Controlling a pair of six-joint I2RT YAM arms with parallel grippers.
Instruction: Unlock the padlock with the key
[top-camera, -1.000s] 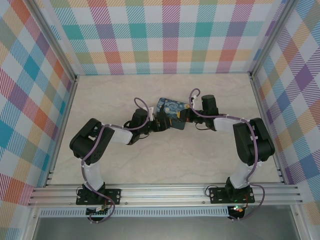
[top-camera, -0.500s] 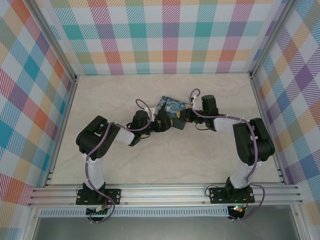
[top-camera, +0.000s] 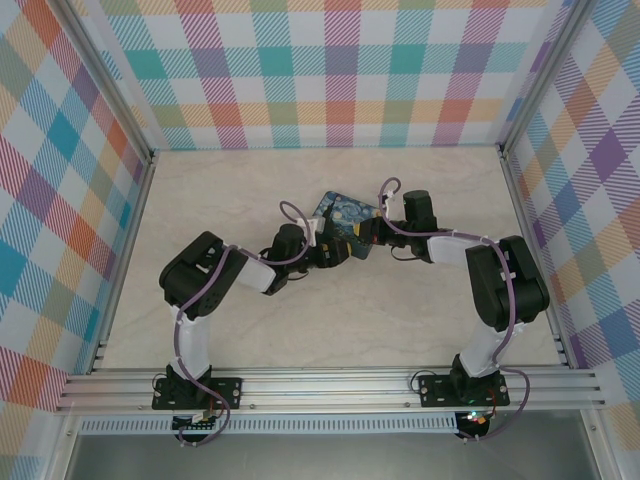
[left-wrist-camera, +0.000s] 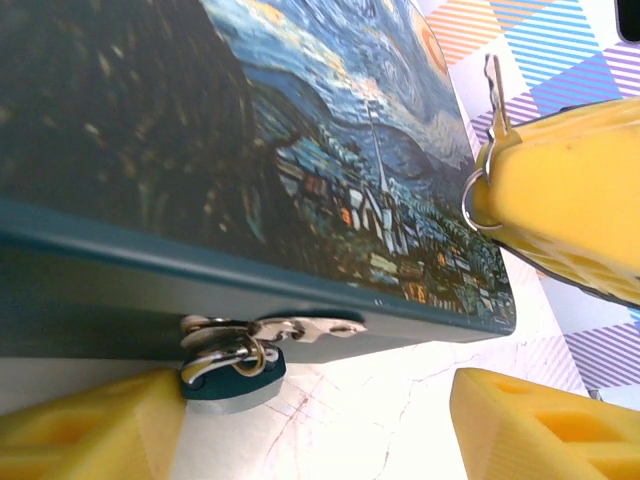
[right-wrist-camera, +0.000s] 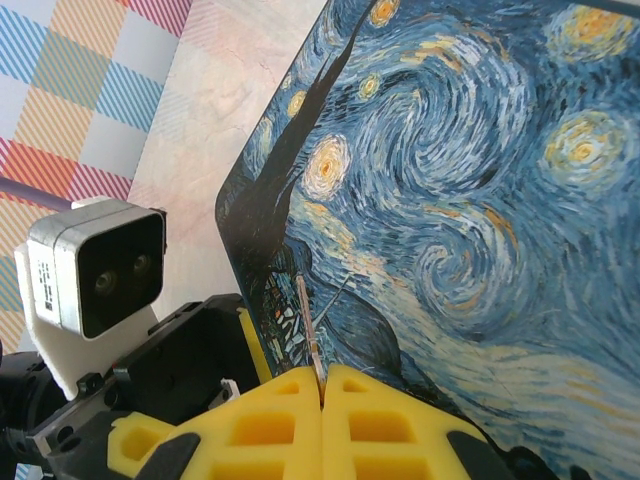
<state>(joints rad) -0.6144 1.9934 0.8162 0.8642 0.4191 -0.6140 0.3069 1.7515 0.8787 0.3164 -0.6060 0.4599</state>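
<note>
Straddles the tiny blue-bodied padlock (left-wrist-camera: 232, 375) with the left gripper (left-wrist-camera: 315, 400), yellow fingers (left-wrist-camera: 90, 430) apart; clamps the thin silver metal key (right-wrist-camera: 308, 330) in the right gripper (right-wrist-camera: 322, 385), fingers together.

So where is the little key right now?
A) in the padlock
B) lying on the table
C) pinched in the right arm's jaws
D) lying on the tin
C: the key pokes out from the right gripper, its yellow jaws shut on it, above the starry-night tin.
</note>
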